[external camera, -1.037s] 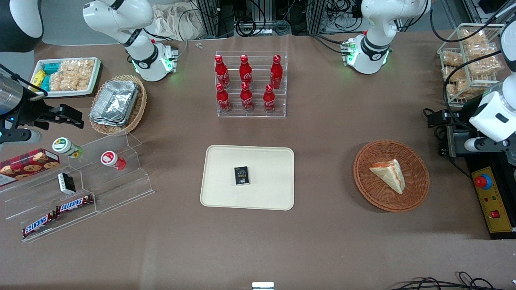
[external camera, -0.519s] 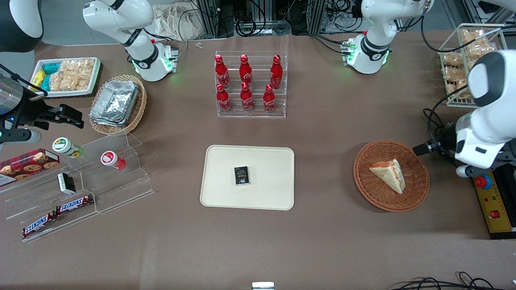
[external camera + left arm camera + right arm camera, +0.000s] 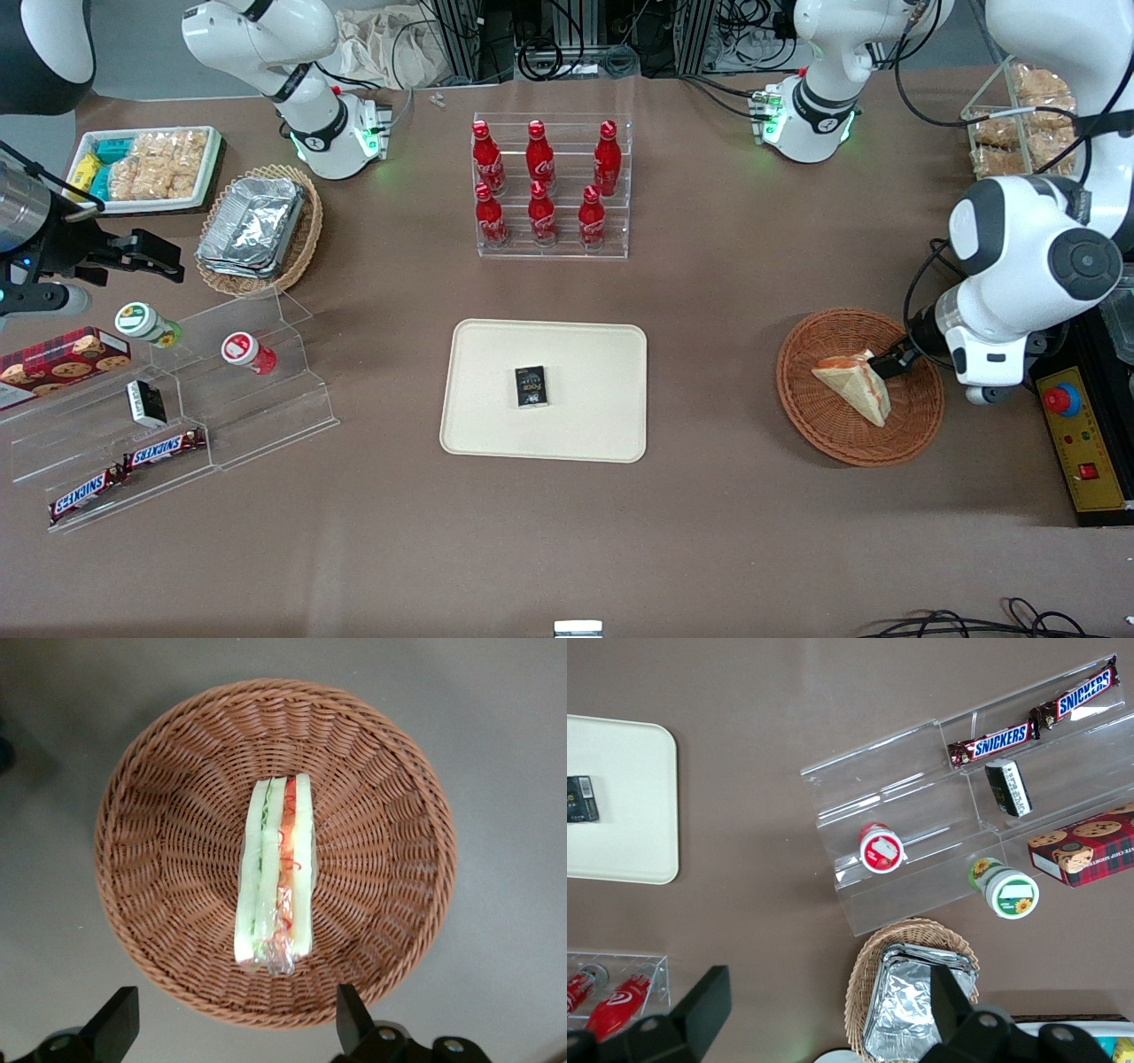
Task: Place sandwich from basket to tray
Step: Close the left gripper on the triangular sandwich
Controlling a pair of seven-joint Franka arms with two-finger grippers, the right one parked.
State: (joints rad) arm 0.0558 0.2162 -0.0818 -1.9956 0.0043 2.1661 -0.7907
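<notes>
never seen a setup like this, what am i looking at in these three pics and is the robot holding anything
These are two robot arms bolted to a brown table, each ending in a two-finger gripper. One picture looks at the whole table from the front; the other two come from small cameras on the arms' wrists.

The working arm's gripper hangs over the round reddish basket, next to the sandwich. Its wrist camera looks straight down: the sandwich lies on its side in the basket, and the two dark fingers are spread apart, holding nothing.

The cream tray in the middle of the table, with a small dark packet on it, is where the sandwich should go. Nearby are red bottles in a clear rack and snacks.
</notes>
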